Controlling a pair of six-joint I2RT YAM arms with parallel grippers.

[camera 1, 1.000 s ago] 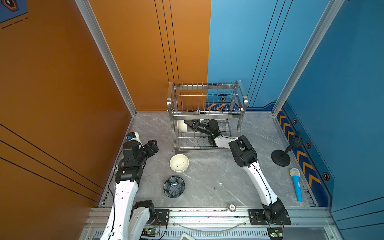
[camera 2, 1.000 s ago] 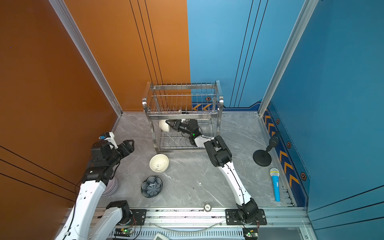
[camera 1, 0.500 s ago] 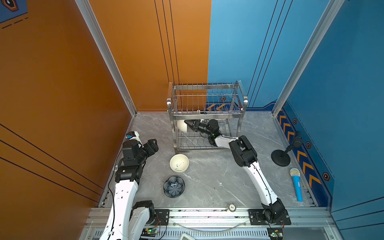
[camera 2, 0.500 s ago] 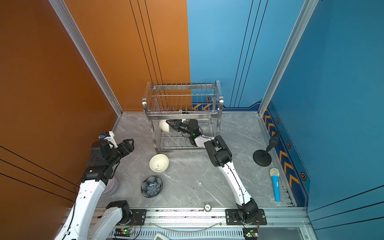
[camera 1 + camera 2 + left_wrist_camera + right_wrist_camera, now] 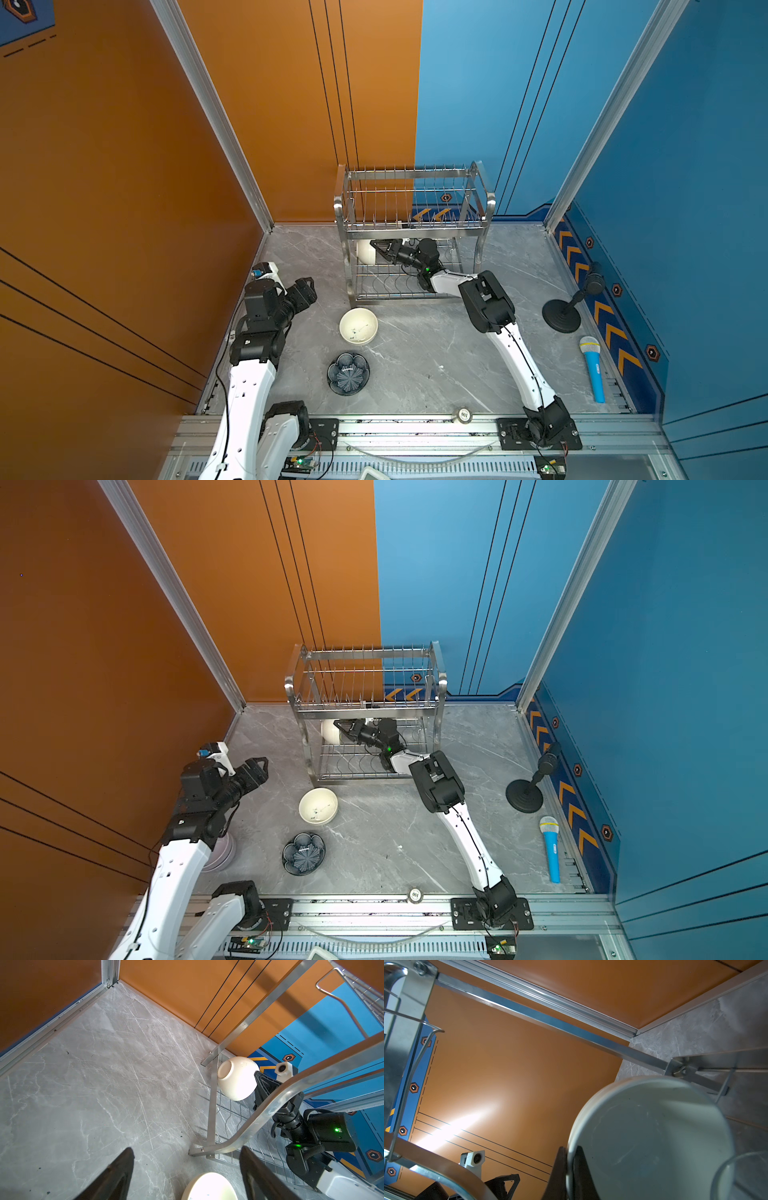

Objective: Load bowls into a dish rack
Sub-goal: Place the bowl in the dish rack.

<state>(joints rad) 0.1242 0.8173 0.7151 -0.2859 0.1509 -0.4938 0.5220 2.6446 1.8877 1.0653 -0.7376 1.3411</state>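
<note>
Right end effector [image 5: 380,248] clenched on the rim of a cream bowl [image 5: 365,252], inside the lower tier of the dish rack [image 5: 411,174]. Bowl at nine o'clock from that end effector, tipped on edge, foot toward nine (mouth toward the wrist), apparently not yet set down. Likely next: lower, then let go. Left end effector [image 5: 305,291] released and empty over the counter [image 5: 415,357], well apart, at seven o'clock of the rack.

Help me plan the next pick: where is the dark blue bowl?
In both top views the dark bowl sits on the table, left of centre, just nearer the robot than the loose cream bowl.
</note>
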